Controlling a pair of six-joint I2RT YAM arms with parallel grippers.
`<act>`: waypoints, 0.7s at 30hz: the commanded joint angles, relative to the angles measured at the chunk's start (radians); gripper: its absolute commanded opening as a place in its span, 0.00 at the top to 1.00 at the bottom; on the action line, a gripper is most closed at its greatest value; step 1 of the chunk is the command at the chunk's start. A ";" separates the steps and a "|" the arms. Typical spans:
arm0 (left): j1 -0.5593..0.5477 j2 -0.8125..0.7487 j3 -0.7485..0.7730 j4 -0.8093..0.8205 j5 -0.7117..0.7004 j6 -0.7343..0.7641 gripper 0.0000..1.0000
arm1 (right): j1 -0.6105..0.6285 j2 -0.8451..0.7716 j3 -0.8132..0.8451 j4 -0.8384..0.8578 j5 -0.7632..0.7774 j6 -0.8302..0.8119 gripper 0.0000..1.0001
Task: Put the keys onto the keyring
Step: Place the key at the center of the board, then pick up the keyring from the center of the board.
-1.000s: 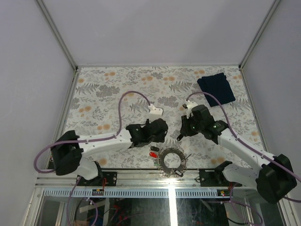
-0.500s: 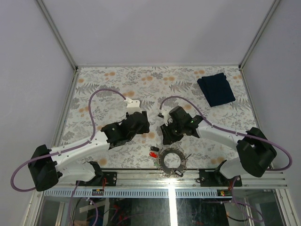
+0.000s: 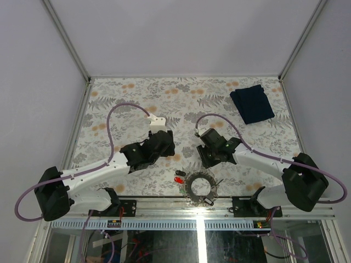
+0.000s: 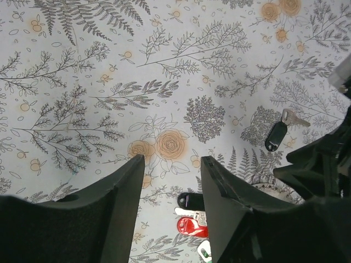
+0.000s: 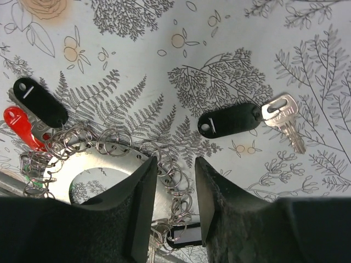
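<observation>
Pale walls (image 3: 33, 82) enclose floral tabletop (image 3: 126, 98) bearing keyring (image 3: 191, 187).

Keyring (image 5: 109, 153) partly behind fingers (image 5: 137, 219) (lower half)

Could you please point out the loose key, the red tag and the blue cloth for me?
loose key (image 5: 229, 123): right wrist view, on its black head.
red tag (image 5: 21, 127): right wrist view, on its middle.
blue cloth (image 3: 252, 103): top view, on its centre.

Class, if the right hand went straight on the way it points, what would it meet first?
Likely the keyring links showing in the right hand's gap; depth is unclear.
</observation>
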 commanded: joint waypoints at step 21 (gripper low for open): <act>0.006 0.040 0.023 0.068 0.026 0.063 0.53 | -0.069 0.096 -0.017 0.100 -0.189 0.088 0.60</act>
